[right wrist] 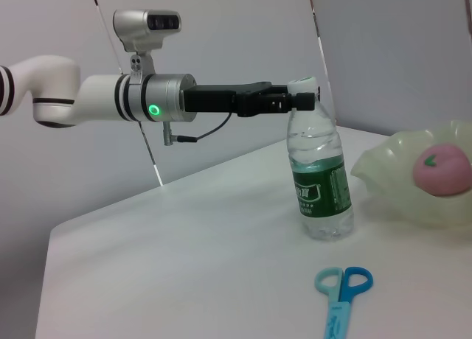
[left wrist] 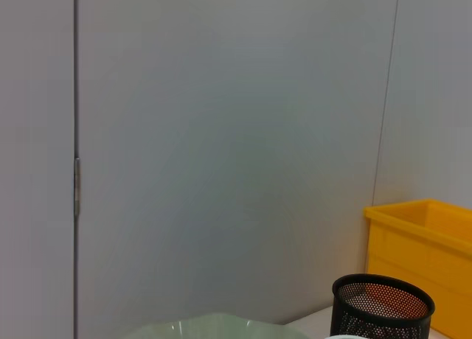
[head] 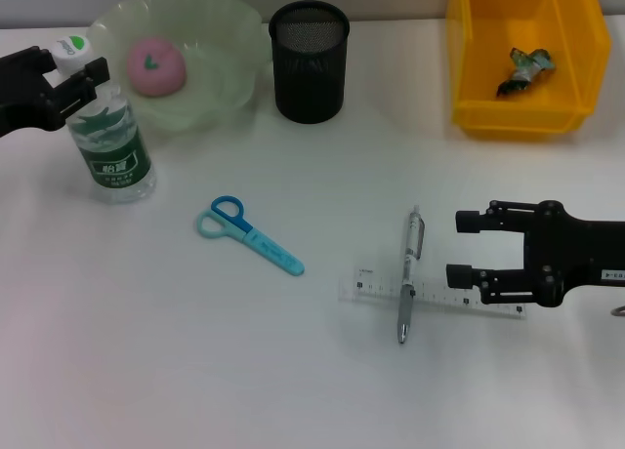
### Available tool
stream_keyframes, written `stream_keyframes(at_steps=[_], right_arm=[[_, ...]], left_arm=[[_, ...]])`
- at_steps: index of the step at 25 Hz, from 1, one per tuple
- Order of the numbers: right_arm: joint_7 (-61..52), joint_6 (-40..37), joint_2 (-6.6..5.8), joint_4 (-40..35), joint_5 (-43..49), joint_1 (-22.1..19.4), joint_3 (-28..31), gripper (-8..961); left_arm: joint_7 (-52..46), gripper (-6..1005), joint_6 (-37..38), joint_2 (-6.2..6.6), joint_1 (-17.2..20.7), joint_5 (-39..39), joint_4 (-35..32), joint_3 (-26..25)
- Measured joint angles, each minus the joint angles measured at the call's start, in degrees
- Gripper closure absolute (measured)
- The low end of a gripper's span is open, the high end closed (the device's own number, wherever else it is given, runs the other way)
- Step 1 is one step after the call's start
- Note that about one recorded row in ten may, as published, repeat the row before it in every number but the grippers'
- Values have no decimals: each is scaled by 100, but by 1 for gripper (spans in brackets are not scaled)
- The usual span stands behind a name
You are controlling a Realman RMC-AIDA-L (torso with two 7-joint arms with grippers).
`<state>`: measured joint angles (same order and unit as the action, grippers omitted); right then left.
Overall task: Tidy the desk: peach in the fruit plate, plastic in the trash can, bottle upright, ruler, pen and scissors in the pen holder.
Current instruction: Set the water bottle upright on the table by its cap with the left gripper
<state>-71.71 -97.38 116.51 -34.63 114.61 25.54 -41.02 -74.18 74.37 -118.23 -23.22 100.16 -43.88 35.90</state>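
Head view: left gripper (head: 83, 65) jaws clamp the upright bottle's (head: 112, 146) cap; right gripper (head: 467, 246) jaws gape beside the ruler (head: 439, 296).

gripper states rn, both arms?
Left gripper: shut on the upright bottle, gripping at its cap.
Right gripper: open, empty, at the ruler beside the pen.

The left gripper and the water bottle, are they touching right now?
Touching. In the right wrist view the left gripper closes on the neck, just under the cap, of the upright water bottle, with no gap visible; the head view agrees.
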Motion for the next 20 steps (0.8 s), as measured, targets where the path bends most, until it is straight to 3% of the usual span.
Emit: stream_keyframes(at_steps=[14,17,20], right_arm=[[0,0,-23,0,0,4,1,196],[0,0,-30,0,0,4,9,196],[0,0,-36,0,0,4,17,196]], left_arm=[[-17,435,-33,-14,-51,-31,68,-10],[-22,215,64,-15,-53,-111,65,-37],[-57,216,276,-2,-32,-357,38,-45]])
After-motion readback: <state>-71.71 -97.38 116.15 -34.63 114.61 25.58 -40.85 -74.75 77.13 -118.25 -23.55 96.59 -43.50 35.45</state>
